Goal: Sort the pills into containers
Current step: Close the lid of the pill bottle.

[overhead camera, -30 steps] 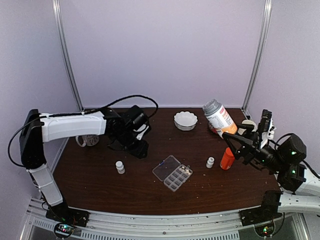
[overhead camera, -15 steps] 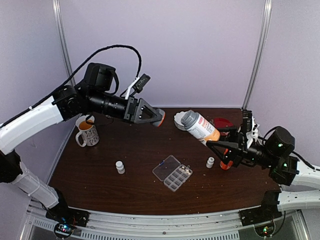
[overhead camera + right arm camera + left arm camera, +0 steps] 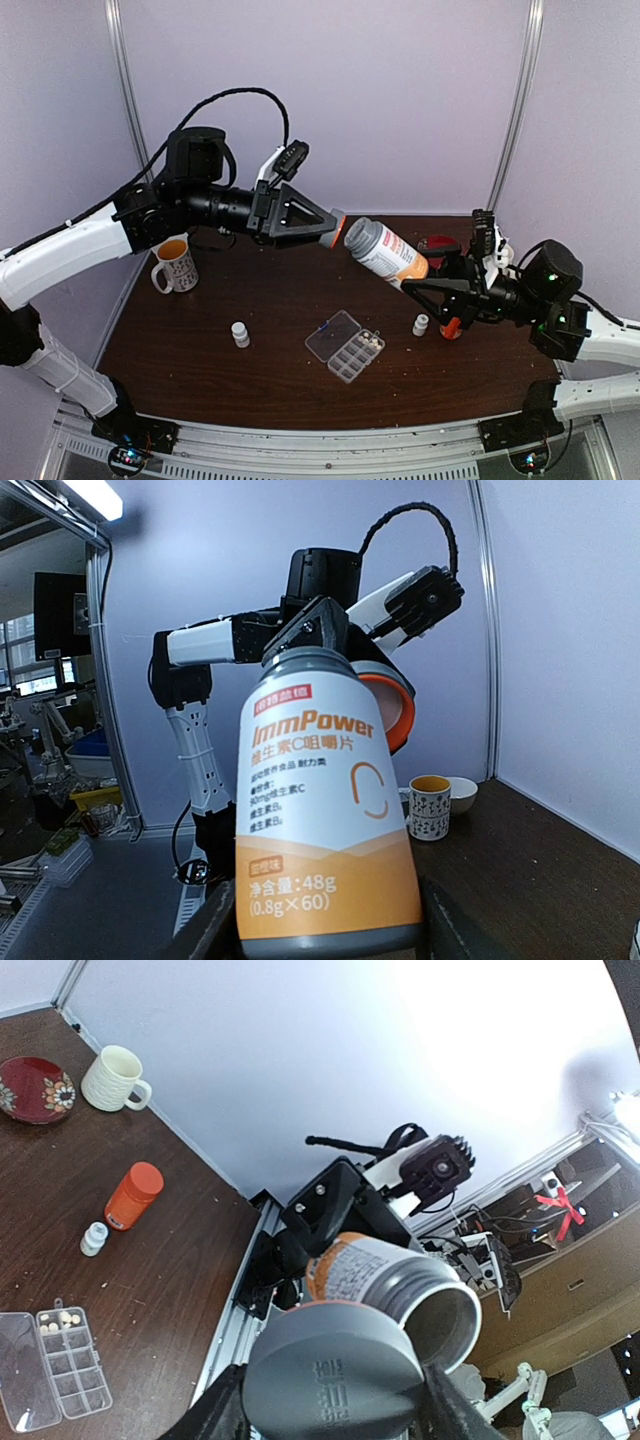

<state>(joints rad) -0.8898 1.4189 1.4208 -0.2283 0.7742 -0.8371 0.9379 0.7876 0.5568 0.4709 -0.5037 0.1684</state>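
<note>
The clear plastic compartment box [image 3: 357, 354] lies mid-table, its long axis running near-left to far-right, lid open flat, pale pills [image 3: 61, 1321] in its end cells. The right claw [image 3: 424, 276] grips a tilted white-and-orange bottle [image 3: 318, 810] reading "ImmPower" and "48g (0.8g×60)". Its mouth faces the left claw [image 3: 322, 228], which is clamped on a grey round cap [image 3: 332, 1380].

A robotics lab: pale-walled test booth [image 3: 400, 90], aluminium posts [image 3: 515, 100], dark table [image 3: 260, 380], cable-strewn equipment benches [image 3: 565, 1220] beyond.

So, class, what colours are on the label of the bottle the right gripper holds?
White above, orange below; the bottle shows best in the right wrist view.
</note>
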